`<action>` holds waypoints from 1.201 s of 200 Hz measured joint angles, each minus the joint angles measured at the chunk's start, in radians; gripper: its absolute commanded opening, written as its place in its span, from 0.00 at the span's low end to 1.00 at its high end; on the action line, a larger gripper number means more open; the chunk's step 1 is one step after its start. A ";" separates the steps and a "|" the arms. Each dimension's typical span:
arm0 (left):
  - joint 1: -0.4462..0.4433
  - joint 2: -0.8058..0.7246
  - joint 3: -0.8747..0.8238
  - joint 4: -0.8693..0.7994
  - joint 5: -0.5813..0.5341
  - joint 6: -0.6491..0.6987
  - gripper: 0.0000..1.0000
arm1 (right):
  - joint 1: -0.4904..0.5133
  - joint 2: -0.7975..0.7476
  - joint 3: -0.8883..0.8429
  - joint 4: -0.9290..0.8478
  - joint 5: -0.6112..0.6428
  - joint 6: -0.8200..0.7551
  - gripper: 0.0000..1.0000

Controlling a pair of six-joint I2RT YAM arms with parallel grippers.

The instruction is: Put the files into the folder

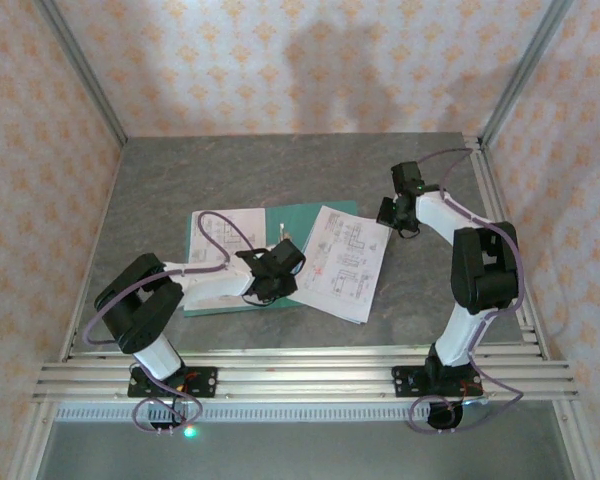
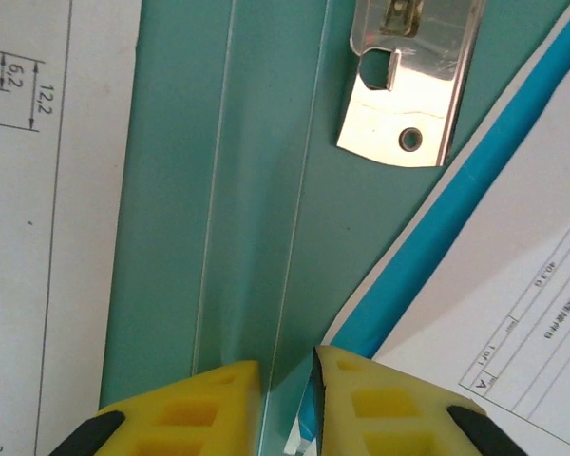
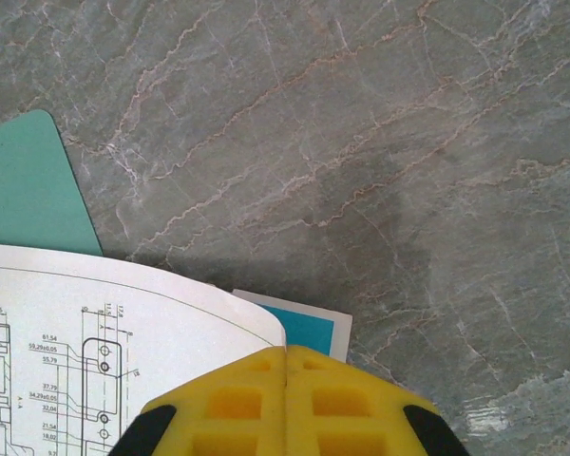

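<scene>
Folder: it is lying opened flat on the grey stone table, left of centre. Its opened span is running left to right, and its spine is running near to far. A metal clip is sitting at the spine, towards the far end.

Left sheet: it is resting on the left cover, with its long axis near to far and its edges roughly square to the folder.

Right sheet: it is lying over the right cover, long axis near to far but skewed, the far end leaning right. Its right and near edges are overhanging the folder onto the table. A blue strip is showing along the sheet's edge nearest the spine.

Left gripper: it is hanging over the spine creases, just near of the clip, pointing towards the far side. Its yellow fingers are standing a narrow gap apart. Whether they are pinching anything cannot be told.

Right gripper: it is sitting at the far right corner of the right sheet. Its fingers are closed tight together, and the curled corner of that sheet is running up into the seam between them, so it appears to be pinching the sheet there.
</scene>
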 measured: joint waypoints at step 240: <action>-0.041 -0.056 -0.106 0.162 0.000 -0.121 0.00 | -0.019 -0.227 -0.224 0.070 0.002 0.226 0.72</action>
